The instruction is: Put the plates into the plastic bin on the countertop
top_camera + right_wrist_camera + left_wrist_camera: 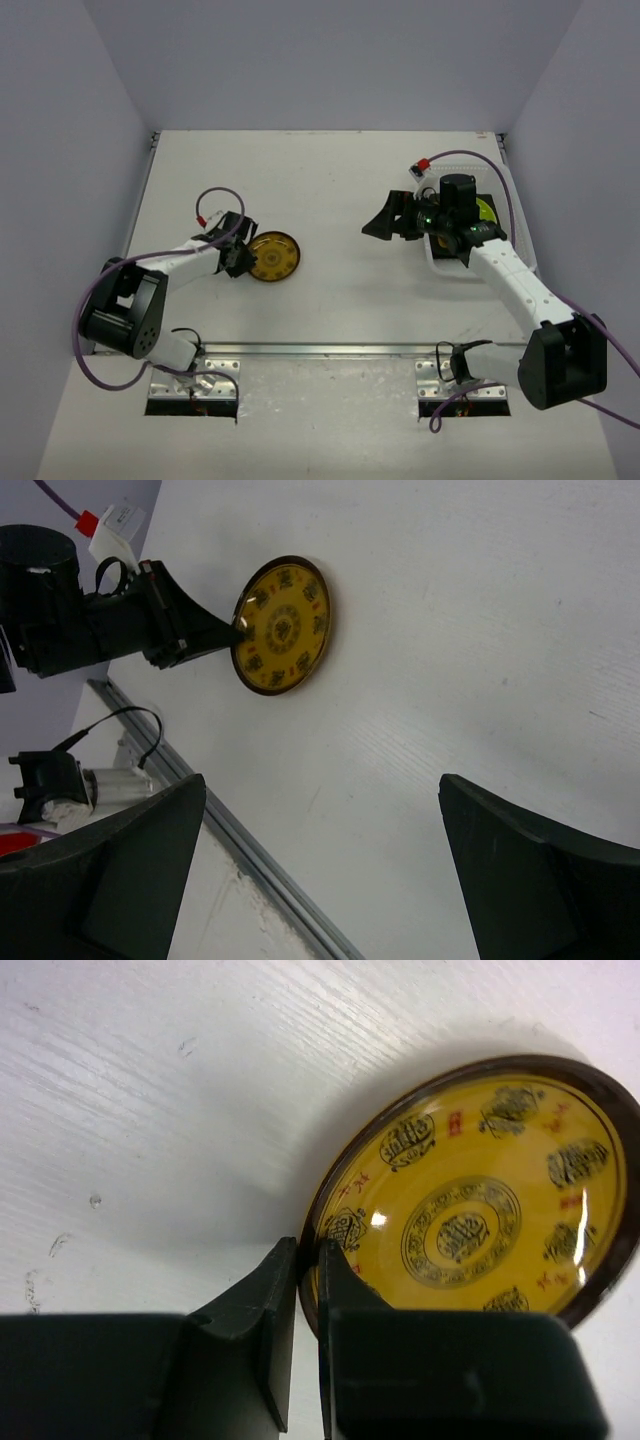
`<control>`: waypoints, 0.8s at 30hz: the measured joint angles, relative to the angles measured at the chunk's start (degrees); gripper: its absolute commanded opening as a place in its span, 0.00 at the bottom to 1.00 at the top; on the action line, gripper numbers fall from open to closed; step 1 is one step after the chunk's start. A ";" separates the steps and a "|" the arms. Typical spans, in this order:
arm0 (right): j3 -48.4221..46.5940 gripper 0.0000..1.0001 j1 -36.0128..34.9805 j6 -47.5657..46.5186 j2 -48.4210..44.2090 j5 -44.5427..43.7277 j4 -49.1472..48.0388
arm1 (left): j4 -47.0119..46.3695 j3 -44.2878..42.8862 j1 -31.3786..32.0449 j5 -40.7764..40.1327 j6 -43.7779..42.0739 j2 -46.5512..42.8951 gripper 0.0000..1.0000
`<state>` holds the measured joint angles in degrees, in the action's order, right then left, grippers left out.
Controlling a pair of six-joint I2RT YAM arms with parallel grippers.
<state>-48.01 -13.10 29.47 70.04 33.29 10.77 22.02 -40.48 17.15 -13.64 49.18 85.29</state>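
On the matte white countertop (330, 180), got the left gripper (309, 1250) pinching the rim of the round amber patterned plate (462, 1232), right gripper (384, 222) spread wide well to that plate's right.

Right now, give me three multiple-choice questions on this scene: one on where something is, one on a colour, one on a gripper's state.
1. Where does the amber plate lie?
A) on top of a red cup
B) on the countertop, left of middle
C) stacked on a blue plate

2. What colour is the plate showing in the plastic bin?
A) lime green
B) red
C) black

3. How does the right gripper stand?
A) shut on a plate
B) open, holding nothing
C) shut, empty

Answers:
1 B: the plate lies flat on the bare surface, and the left gripper pinches its rim.
2 A: a lime green plate shows in the bin beside the right arm.
3 B: its wrist view shows the fingers wide apart with nothing between them.
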 measured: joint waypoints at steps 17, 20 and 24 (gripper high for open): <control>1.77 0.99 0.02 4.29 4.91 11.35 -9.81 | -14.97 16.63 -0.09 16.71 -6.36 -26.64 0.00; 1.95 0.99 -0.53 4.83 7.92 12.16 -11.36 | -17.74 16.65 -0.09 21.40 -6.55 -26.72 0.00; 1.72 0.99 -2.44 4.12 12.37 11.68 -11.05 | -21.02 16.65 -0.09 27.30 -6.37 -27.80 0.00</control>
<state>-46.29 -15.54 33.60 82.41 44.96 -0.27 1.00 -23.83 17.06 13.65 42.81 57.49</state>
